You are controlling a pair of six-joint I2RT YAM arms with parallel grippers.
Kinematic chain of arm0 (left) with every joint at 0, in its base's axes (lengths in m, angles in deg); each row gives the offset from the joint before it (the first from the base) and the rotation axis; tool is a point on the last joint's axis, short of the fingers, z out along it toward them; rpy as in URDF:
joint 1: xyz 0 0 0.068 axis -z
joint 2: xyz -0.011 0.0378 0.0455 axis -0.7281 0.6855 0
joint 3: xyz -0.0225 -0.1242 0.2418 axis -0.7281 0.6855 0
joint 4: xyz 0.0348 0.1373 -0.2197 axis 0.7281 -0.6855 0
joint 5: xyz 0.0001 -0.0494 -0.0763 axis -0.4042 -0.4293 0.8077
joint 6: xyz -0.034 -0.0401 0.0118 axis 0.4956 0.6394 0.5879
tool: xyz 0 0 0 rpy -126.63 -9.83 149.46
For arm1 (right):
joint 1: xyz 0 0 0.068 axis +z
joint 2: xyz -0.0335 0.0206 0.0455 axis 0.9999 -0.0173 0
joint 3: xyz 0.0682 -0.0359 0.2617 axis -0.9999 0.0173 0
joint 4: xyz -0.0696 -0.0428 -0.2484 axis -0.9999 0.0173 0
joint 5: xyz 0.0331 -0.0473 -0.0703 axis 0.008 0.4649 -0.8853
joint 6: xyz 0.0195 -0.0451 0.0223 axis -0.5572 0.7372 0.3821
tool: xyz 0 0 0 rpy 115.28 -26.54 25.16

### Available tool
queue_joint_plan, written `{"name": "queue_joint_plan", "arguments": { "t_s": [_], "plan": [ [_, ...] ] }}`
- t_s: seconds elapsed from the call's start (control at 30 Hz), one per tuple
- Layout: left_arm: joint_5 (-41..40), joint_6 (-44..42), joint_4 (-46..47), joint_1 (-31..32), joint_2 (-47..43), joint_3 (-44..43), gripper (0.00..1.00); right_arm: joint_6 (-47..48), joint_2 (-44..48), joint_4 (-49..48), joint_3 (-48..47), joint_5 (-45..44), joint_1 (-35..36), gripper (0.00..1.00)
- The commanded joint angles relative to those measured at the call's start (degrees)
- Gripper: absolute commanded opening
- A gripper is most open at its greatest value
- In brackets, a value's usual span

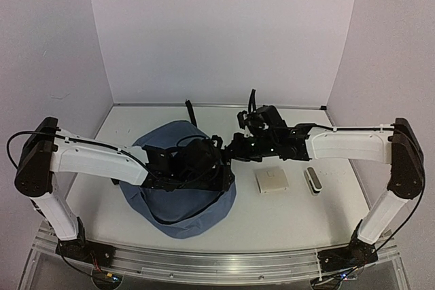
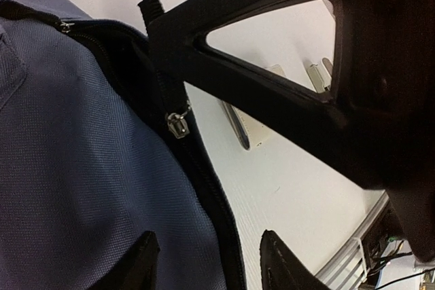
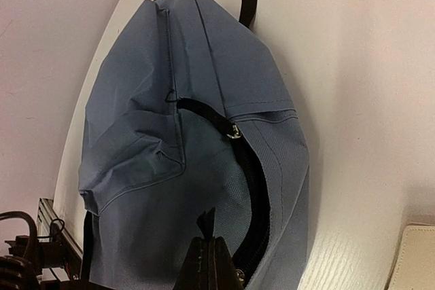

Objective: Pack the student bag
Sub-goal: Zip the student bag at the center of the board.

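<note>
Left jaws apart | right jaws pinch student bag [image 3: 136,100] | white table [image 1: 292,215], walls [image 1: 217,32]

Count on table [image 1: 136,117]: bag [image 1: 178,198] ×1; beige square [image 1: 272,180] ×1; small grey-white item [image 1: 312,180] ×1. Grippers ×2: left gripper [image 2: 211,266], right gripper [image 3: 212,263].

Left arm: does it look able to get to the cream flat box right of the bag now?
Probably not cleanly: the right gripper, shut at the student bag's zip edge, crowds the path from the open left gripper to the cream box.
</note>
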Motion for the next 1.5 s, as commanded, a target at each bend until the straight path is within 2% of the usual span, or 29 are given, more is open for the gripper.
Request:
{"name": "queue_joint_plan", "arguments": {
  "t_s": [0.0,0.1,0.23,0.37,0.6,1.03,1.2,1.47],
  "plan": [
    [-1.19,-0.10,0.78,0.05,2.18,-3.77,0.40,-0.65,2.85,-3.63,-0.01,-1.77,0.25,0.00],
    [-2.25,0.32,0.32,0.11,2.50,-3.74,0.19,-0.63,2.97,-3.67,-0.09,-2.34,0.21,0.00],
    [-2.79,0.79,0.20,0.14,2.34,-3.00,0.01,-0.74,3.01,-3.63,0.03,-3.68,0.23,0.00],
    [-2.05,-1.05,1.10,0.73,1.43,-1.45,0.00,-1.67,2.73,-3.49,0.21,-6.11,0.27,0.00],
    [1.34,-9.69,4.28,2.89,-3.12,4.41,0.00,-2.29,0.59,-2.60,-2.02,-10.24,0.05,0.00],
    [13.30,-18.92,4.65,3.21,-8.75,10.32,0.00,-0.45,-6.47,-2.27,-8.96,-9.16,-0.36,0.00],
    [18.24,-20.19,4.12,3.25,-8.90,10.50,0.00,0.25,-9.11,-2.34,-11.59,-9.17,-0.41,0.00],
    [21.65,-20.86,4.67,3.31,-9.42,10.79,0.00,0.85,-12.82,-2.56,-15.03,-8.36,-1.00,0.00]
  ]
}}
